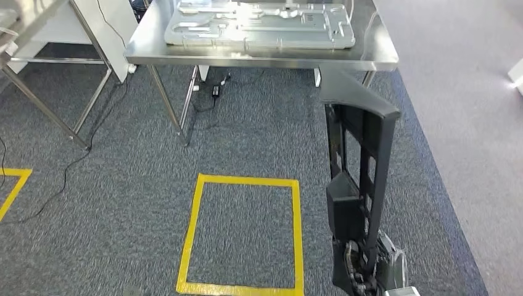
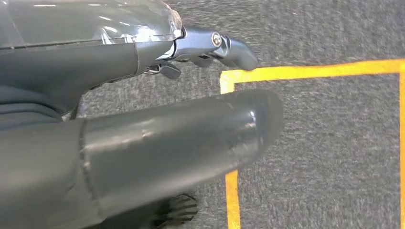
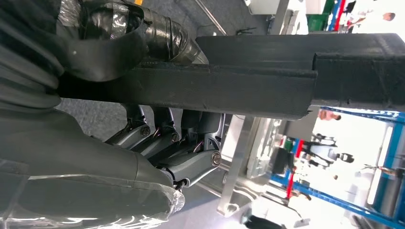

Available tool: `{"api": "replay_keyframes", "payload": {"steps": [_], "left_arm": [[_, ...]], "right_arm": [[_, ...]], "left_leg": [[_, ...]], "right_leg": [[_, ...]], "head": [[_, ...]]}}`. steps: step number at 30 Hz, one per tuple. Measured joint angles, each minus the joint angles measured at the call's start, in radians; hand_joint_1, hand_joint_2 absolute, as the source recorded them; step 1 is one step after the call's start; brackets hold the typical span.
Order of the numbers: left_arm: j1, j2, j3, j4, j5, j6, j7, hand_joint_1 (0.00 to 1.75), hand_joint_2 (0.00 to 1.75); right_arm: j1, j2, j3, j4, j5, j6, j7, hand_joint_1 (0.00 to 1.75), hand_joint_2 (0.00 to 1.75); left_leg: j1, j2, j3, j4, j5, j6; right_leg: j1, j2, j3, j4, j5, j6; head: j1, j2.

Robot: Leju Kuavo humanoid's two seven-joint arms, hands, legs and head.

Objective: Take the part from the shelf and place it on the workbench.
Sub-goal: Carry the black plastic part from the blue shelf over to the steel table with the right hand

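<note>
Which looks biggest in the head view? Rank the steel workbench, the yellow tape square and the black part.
1. Steel workbench, cut off by the frame.
2. Yellow tape square.
3. Black part, held in the right hand; its nearness to the camera inflates it.

Tray [image 1: 259,24] sat on workbench [image 1: 376,55]; taped floor square [image 1: 240,234] lay before the workbench, part [image 1: 361,166] right of it.

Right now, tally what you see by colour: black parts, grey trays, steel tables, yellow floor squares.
Black part, held by the right hand: 1
Grey tray: 1
Steel tables: 2
Yellow floor squares: 2
Total: 6
</note>
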Motion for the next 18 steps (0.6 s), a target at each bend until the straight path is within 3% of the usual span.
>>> {"api": "replay_keyframes", "payload": {"steps": [1,3,4,5,8,9,10,12,14,15,16,18], "left_arm": [[0.002,0.000,0.003,0.000,-0.001,0.000,0.000,0.00,0.00],[0.008,0.002,0.009,0.000,-0.002,0.000,0.002,0.00,0.00],[0.011,0.003,0.012,0.000,-0.003,0.000,0.002,0.00,0.00],[0.013,0.004,0.014,0.000,-0.003,0.000,0.002,0.00,0.00],[0.021,0.006,0.019,0.001,-0.005,0.000,0.004,0.00,0.00],[0.021,0.007,0.020,0.001,-0.007,0.000,0.005,0.00,0.00],[0.020,0.007,0.021,0.002,-0.009,0.000,0.006,0.00,0.00],[0.014,0.006,0.021,0.002,-0.013,0.000,0.006,0.00,0.00],[0.011,0.005,0.024,0.002,-0.015,0.000,0.006,0.00,0.00],[0.012,0.006,0.026,0.002,-0.018,0.000,0.006,0.00,0.00],[0.012,0.006,0.029,0.002,-0.019,0.000,0.006,0.00,0.00],[0.014,0.005,0.034,0.002,-0.024,0.001,0.006,0.00,0.00]], "right_arm": [[0.000,0.000,0.002,0.001,0.000,-0.002,0.006,1.75,1.75],[0.003,-0.001,0.004,0.003,0.000,-0.007,0.016,1.75,1.75],[0.003,-0.001,0.005,0.004,0.001,-0.010,0.019,1.75,1.75],[0.004,-0.001,0.007,0.005,0.001,-0.012,0.020,1.75,1.75],[0.005,-0.003,0.012,0.010,0.002,-0.015,0.025,1.75,1.75],[0.005,-0.003,0.013,0.012,0.003,-0.016,0.028,1.75,1.75],[0.006,-0.004,0.014,0.012,0.004,-0.016,0.032,1.75,1.75],[0.005,-0.006,0.014,0.013,0.006,-0.019,0.039,1.75,1.75],[0.004,-0.010,0.014,0.013,0.009,-0.024,0.046,1.75,1.75],[0.005,-0.012,0.014,0.014,0.011,-0.027,0.050,1.75,1.75],[0.005,-0.014,0.015,0.015,0.012,-0.030,0.054,1.75,1.75],[0.006,-0.018,0.016,0.018,0.013,-0.032,0.059,1.75,1.75]], "left_leg": [[0.001,-0.001,-0.045,0.035,-0.043,-0.003],[0.002,0.000,-0.109,0.036,-0.132,-0.006],[0.002,0.000,-0.127,0.006,-0.140,-0.005],[0.001,0.000,-0.139,-0.036,-0.113,-0.003],[-0.006,0.000,-0.152,-0.157,0.098,0.014],[-0.009,-0.001,-0.149,-0.172,0.136,0.022],[-0.011,-0.002,-0.141,-0.176,0.135,0.030],[-0.007,-0.005,-0.115,-0.192,0.125,0.045],[-0.003,-0.007,-0.083,-0.211,0.117,0.056],[-0.002,-0.007,-0.067,-0.220,0.111,0.059],[-0.002,-0.008,-0.050,-0.226,0.103,0.060],[-0.002,-0.012,-0.014,-0.235,0.082,0.057]], "right_leg": [[-0.001,0.003,0.022,-0.006,-0.013,-0.001],[-0.001,0.010,0.066,-0.011,-0.044,0.002],[-0.001,0.013,0.088,-0.011,-0.061,0.004],[-0.001,0.014,0.109,-0.011,-0.078,0.006],[0.001,0.020,0.157,-0.008,-0.129,0.021],[0.001,0.022,0.168,-0.006,-0.140,0.028],[0.002,0.023,0.174,0.001,-0.141,0.036],[0.000,0.019,0.157,0.053,-0.116,0.049],[-0.002,0.012,0.089,0.161,-0.099,0.057],[-0.003,0.009,0.047,0.215,-0.115,0.060],[-0.005,0.007,0.007,0.255,-0.149,0.064],[-0.010,0.004,-0.052,0.272,-0.222,0.070]], "head": [[0.000,0.000],[0.000,0.000],[0.000,0.000],[0.000,0.000],[0.000,0.000],[0.000,0.000],[0.000,0.000],[0.000,0.000],[0.000,0.000],[0.000,0.000],[0.000,0.000],[0.000,0.000]]}}
